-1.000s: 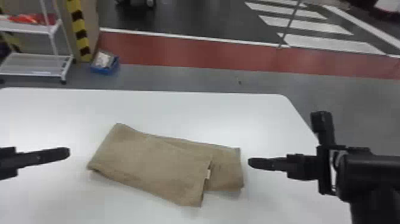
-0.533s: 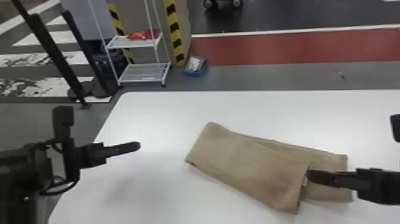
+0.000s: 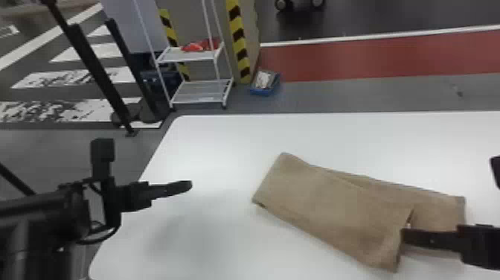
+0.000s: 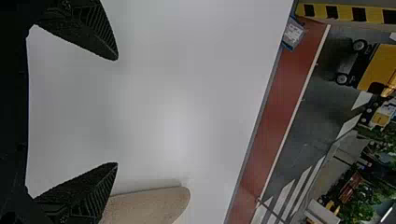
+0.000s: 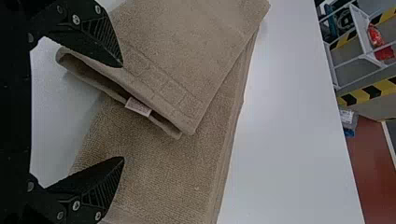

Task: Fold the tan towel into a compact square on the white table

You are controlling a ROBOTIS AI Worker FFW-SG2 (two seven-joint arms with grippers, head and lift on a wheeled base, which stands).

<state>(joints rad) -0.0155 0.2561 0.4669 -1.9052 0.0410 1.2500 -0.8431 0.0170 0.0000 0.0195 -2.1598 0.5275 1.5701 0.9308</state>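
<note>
Okay, right gripper [image 5: 123,112] is open, nothing between its fingers but air, poised at the towel's loose end; one finger overlaps the top panel's edge in the right wrist view. Can't tell if it touches cloth.

Right at that end: top panel [image 5: 187,46] finishes in a thick hem [image 5: 161,91] that gapes a bit, with a small white label [image 5: 138,107] sticking out. Lower layer [image 5: 163,163] runs on past it toward the robot's right.

Towel [image 3: 327,208] lies flat on the white table [image 3: 208,245], long folded strip, layers out of line, far from a square. Left gripper [image 4: 115,111] is also open and empty, over bare table off the towel's left end.

Handling, my read: light, soft, limp, decent pile. Not fragile, not slippery; terry should grip the ribbed pads fine. Won't hold shape, so it sags between holds, and plies can drag each other.

Grab: hem corner beside the label, both plies of the panel, not the label itself. Pinch shallow if only squaring the panel; go deep enough for the whole stack if folding the strip over. Lift low, keep it taut. Risk: one ply slips and the stack skews.
</note>
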